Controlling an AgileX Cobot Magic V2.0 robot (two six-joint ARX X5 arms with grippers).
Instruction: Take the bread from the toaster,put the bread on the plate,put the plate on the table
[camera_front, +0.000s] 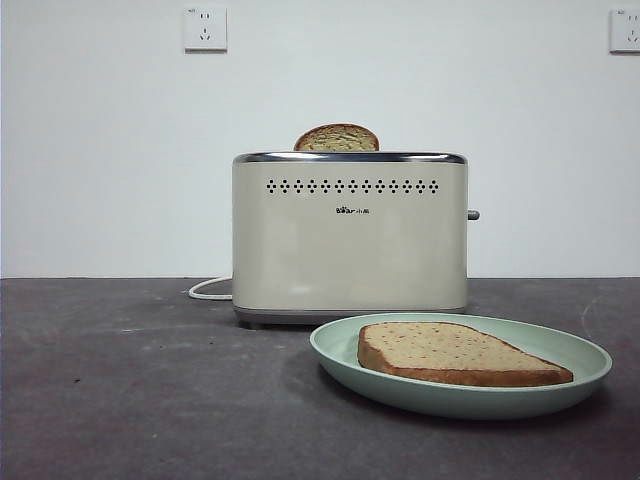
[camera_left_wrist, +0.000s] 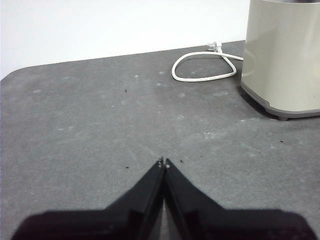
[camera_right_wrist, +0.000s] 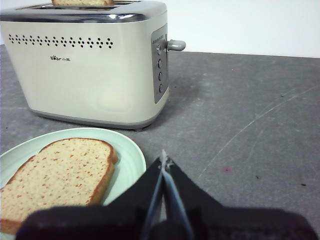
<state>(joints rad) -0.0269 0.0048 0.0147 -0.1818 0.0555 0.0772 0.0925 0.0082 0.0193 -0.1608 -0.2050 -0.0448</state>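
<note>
Bread (camera_front: 455, 352) lies flat on the plate (camera_front: 340, 352), and the plate rests on the surface (camera_front: 120, 400) just in front of the toaster (camera_front: 350, 240); a second slice (camera_front: 337, 139) stands in the toaster's slot with only its domed top showing above the chrome rim. Judged from this layout, every step of the task looks done for one slice: it is out of the toaster, on the plate, and the plate is down. The left hand (camera_left_wrist: 164, 163) hovers over bare surface with its two black jaws pressed together and nothing between them, the toaster's corner and the white cord (camera_left_wrist: 205, 67) well off to one side; the right hand (camera_right_wrist: 164, 161) is likewise closed and empty, poised just beside the plate's rim with the toaster's lever side beyond it. Neither arm shows in the front view, so both appear to be waiting. If any move is left, it calls only for keeping both hands clear of the plate; the second slice seems no part of the job.
</note>
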